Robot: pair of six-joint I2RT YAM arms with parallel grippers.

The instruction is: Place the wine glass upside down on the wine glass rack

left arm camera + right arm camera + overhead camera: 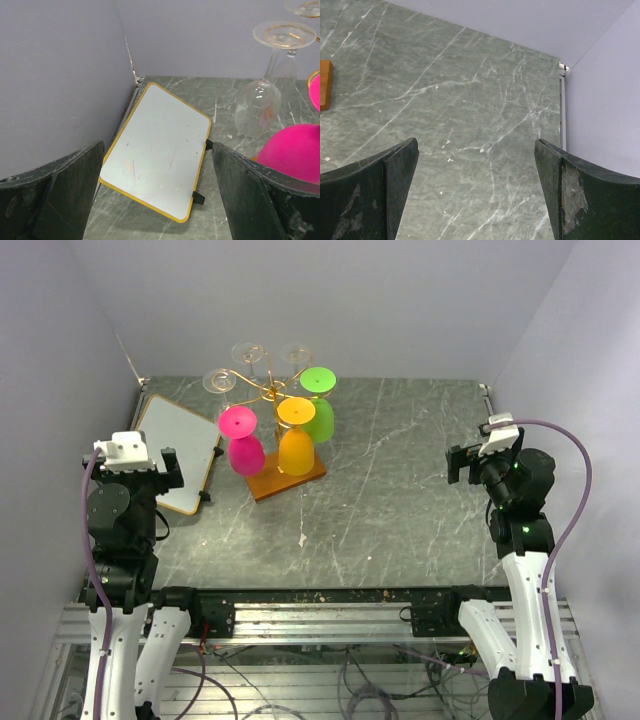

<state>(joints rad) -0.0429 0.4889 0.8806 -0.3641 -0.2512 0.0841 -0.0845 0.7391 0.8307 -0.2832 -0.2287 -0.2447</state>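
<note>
A wine glass rack [258,377] of thin gold wire stands on an orange-brown wooden base [268,483], toward the back left of the grey-green marbled surface [400,500]. 6 glasses hang from its curled arms, each with the bowl down and the foot up. On the near side are a pink wine glass [245,453], an orange wine glass [296,450] and a green wine glass [320,418]. The 3 clear wine glasses [248,352] hang on the far side. Which of the 6 is the task's own glass cannot be told.

Left of the rack, near the left wall, lies a white board [178,455] with rounded corners and a yellow rim. It sits close to the wooden base but apart from it. 2 small black clips show on its right edge in the left wrist view.

The left end effector [172,468] is raised over the near part of the board. Its fingers [65,190] are spread wide and grip nothing. The board fills the gap between them in the left wrist view, with 2 clear glasses and the pink bowl at the right.

The right end effector [460,465] is at the right side of the surface, well apart from the rack. Its fingers [370,190] are also spread wide and grip nothing. Only marbled surface lies between them, and a corner of the wooden base shows at the left edge of the right wrist view.
</note>
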